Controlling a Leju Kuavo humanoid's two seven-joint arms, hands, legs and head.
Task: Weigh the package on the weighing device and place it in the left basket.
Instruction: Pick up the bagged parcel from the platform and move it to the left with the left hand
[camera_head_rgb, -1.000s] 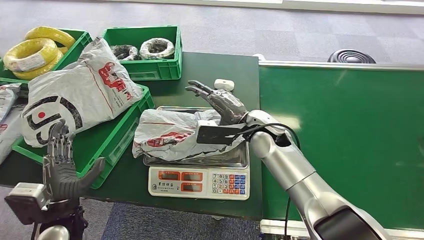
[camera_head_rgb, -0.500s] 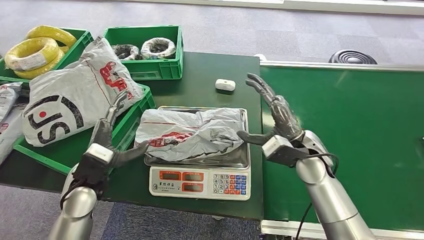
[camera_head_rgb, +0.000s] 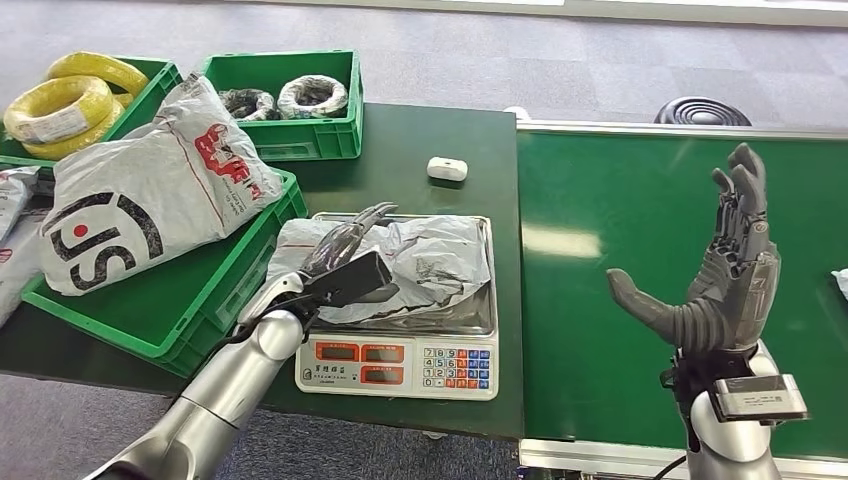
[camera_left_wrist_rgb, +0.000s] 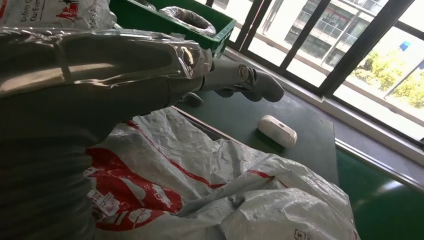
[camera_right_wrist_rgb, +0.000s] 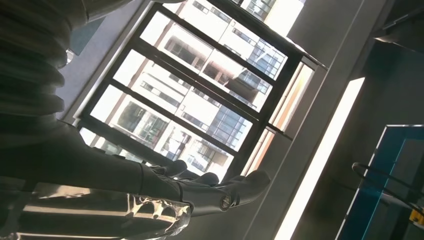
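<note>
The crumpled grey plastic mailer package (camera_head_rgb: 420, 262) lies on the steel-topped electronic scale (camera_head_rgb: 400, 362), so weighing looks done, and the empty, spread-fingered left hand (camera_head_rgb: 345, 250) above it must grasp it for the green plastic basket (camera_head_rgb: 170, 300), while the right hand (camera_head_rgb: 725, 270) is raised with fingers apart.

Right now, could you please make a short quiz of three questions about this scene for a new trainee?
1. True or false: the package lies on the scale.
2. Which hand is over the package? A) left hand B) right hand
3. Fill in: the small white object lies on the dark green ____, beyond the scale.

Key: 1 true. 2 A; the right hand is raised over the green belt, open, holding nothing. 3 table.
</note>
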